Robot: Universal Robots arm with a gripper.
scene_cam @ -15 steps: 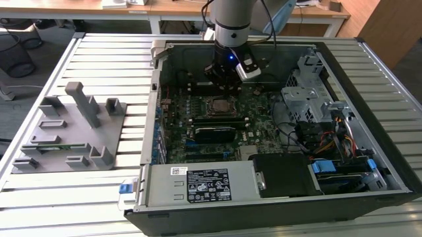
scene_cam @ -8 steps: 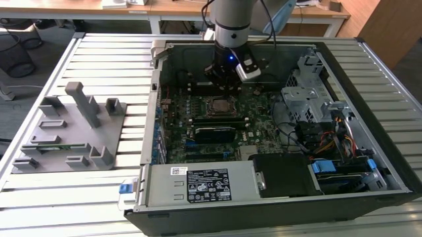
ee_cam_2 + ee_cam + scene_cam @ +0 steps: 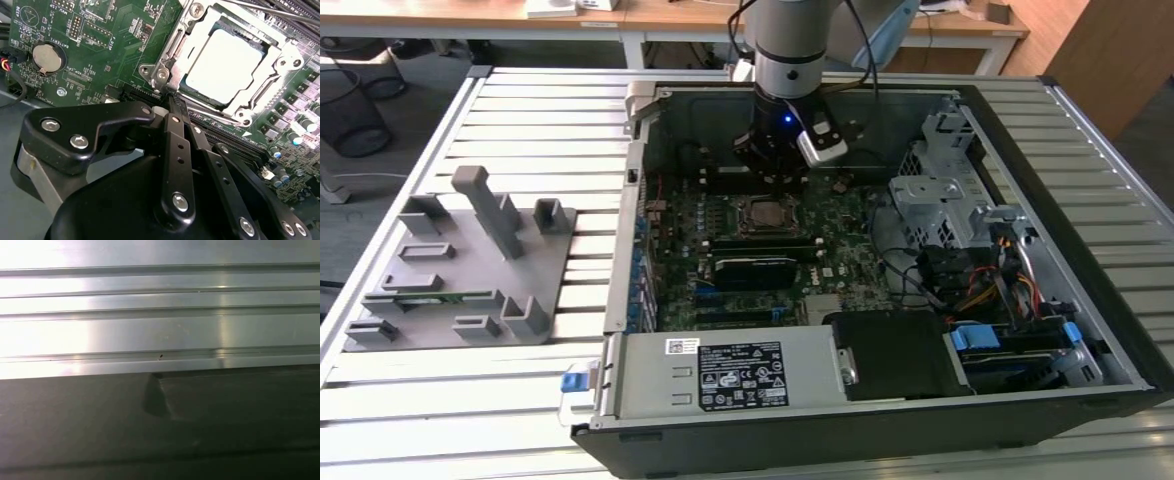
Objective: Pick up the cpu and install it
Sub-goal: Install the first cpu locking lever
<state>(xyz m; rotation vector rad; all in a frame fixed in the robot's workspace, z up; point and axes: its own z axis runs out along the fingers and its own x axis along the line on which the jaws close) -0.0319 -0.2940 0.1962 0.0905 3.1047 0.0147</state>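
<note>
1. The open black desktop computer case (image 3: 1107, 330) lies on its side on the slatted metal table (image 3: 534, 100), its green motherboard (image 3: 854, 215) facing up for access.
2. The black gripper (image 3: 170, 97) hangs over the board's far part; its fingers meet at a narrow tip, holding nothing.
3. The cpu (image 3: 225, 65), a flat silver square chip, already sits in the metal-framed socket (image 3: 172, 47) just beyond that tip.

Exterior view high over open computer case (image 3: 881, 330), second wrist view close above motherboard (image 3: 100, 45)
</note>
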